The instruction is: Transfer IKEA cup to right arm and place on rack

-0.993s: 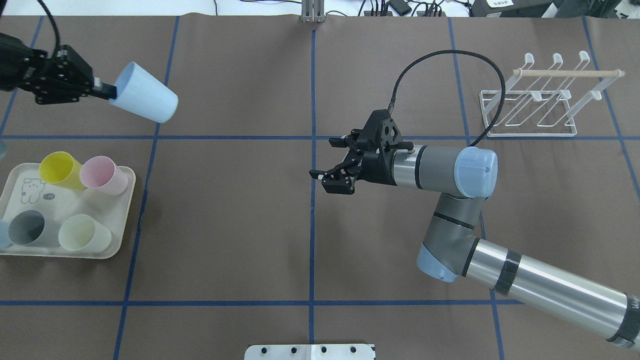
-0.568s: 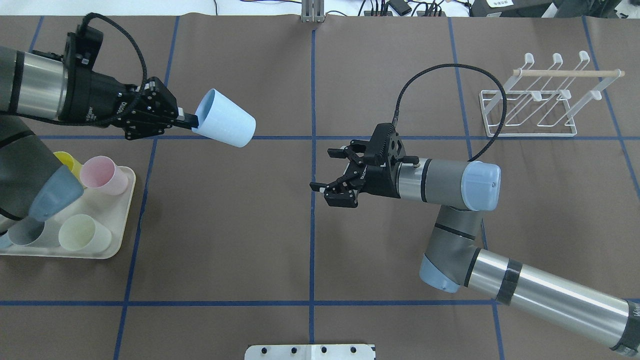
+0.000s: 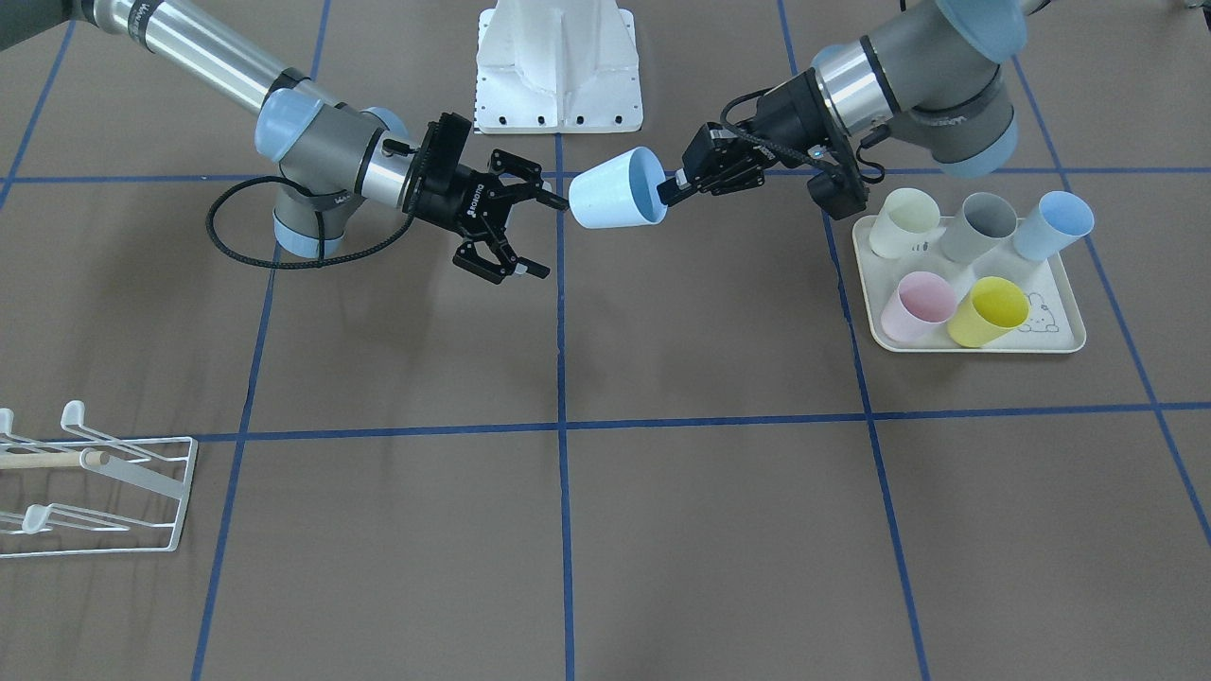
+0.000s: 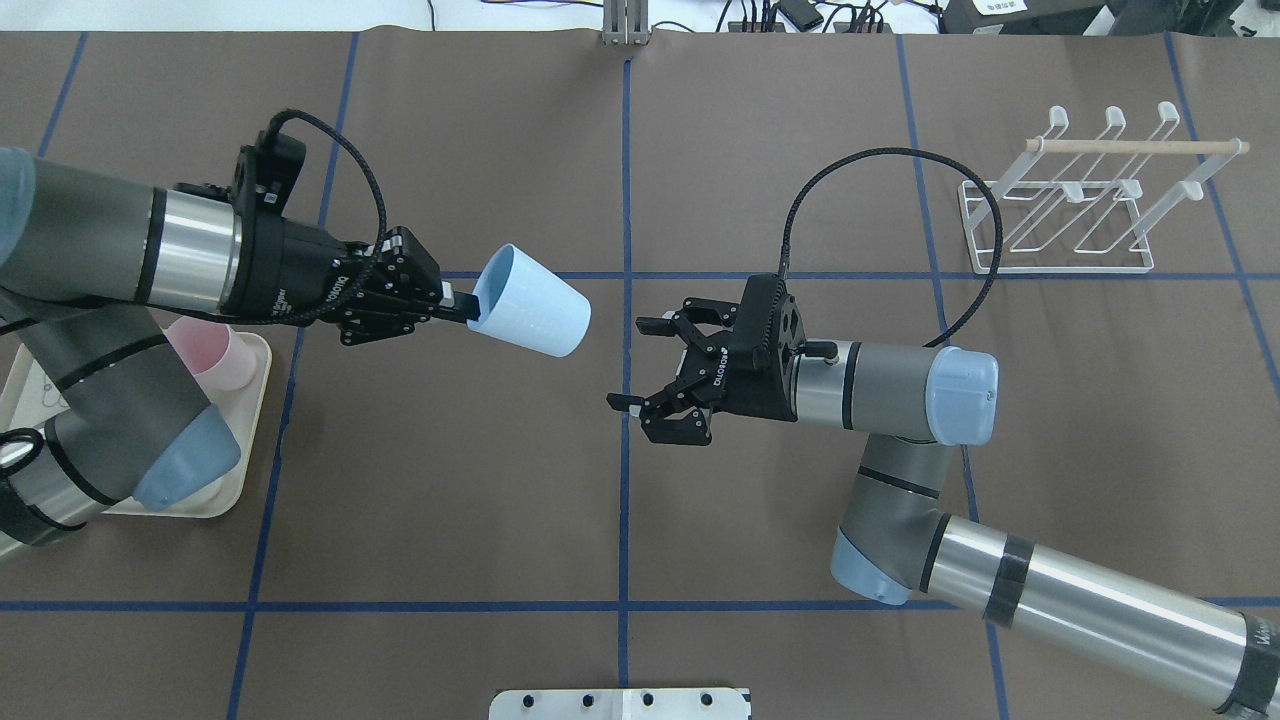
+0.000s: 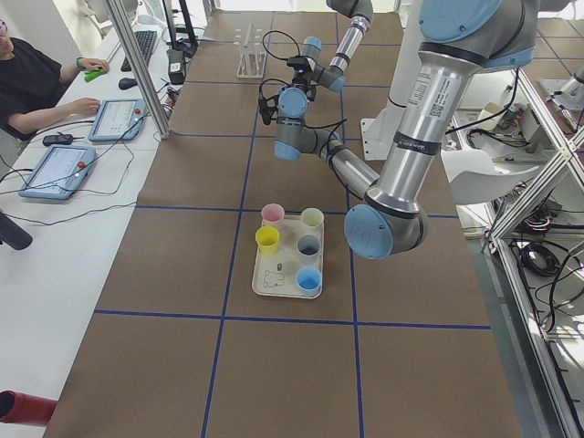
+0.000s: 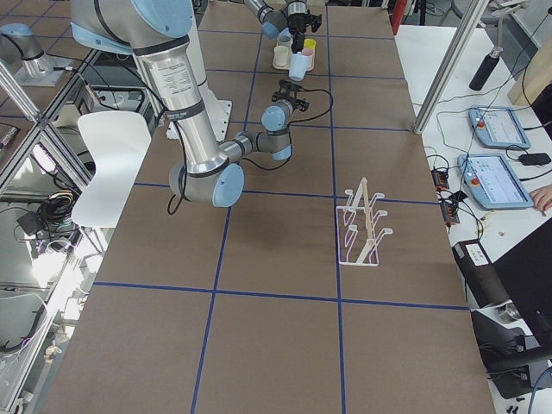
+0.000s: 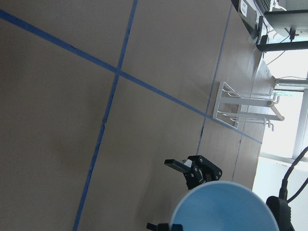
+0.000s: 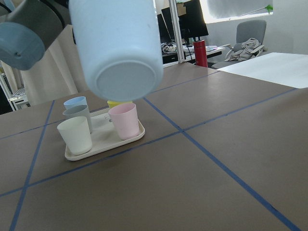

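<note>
The IKEA cup is light blue and hangs tilted above the table's middle, its base toward the right arm. My left gripper is shut on its rim, one finger inside the mouth. In the front-facing view the cup lies between my left gripper and my right gripper. My right gripper is open and empty, a short gap from the cup's base. The right wrist view shows that base close above. The white wire rack stands empty at the far right.
A cream tray on the robot's left holds pink, yellow, grey, pale green and blue cups. In the overhead view the left arm covers most of the tray. A person sits at tablets beside the table in the left side view.
My left arm has swung right and nearer with the cup, bringing it close to my right gripper. The right gripper has shifted slightly toward the near edge, staying open.
</note>
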`<state>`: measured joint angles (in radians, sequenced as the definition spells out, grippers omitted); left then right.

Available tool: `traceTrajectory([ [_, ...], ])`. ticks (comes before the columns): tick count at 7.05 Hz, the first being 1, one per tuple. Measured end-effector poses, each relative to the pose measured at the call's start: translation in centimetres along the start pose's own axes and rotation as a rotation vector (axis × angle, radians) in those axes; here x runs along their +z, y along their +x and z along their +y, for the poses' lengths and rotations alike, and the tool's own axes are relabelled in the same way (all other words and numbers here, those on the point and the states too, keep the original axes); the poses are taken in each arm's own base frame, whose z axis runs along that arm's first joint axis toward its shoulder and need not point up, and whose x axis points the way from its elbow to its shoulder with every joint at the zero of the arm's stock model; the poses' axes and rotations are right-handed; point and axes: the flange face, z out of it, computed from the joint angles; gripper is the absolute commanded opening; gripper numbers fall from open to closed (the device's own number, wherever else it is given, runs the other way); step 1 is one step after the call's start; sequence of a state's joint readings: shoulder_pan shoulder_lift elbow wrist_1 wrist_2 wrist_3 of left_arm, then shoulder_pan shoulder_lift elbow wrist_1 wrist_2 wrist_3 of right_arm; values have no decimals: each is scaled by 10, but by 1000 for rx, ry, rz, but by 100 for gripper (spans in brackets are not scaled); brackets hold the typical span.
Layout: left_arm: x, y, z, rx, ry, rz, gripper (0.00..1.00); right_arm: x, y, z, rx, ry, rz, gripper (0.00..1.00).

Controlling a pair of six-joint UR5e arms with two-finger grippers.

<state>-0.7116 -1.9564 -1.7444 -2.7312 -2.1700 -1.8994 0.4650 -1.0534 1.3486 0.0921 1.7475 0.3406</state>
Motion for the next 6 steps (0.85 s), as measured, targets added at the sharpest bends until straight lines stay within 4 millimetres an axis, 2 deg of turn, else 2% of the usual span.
traceTrajectory([
  [3, 21, -9, 2, -12, -9, -19, 0, 1, -2, -4, -51, 7, -3, 95],
  [6, 46, -14, 14, -22, -11, -21, 0, 1, -3, -6, -55, 13, -2, 95],
])
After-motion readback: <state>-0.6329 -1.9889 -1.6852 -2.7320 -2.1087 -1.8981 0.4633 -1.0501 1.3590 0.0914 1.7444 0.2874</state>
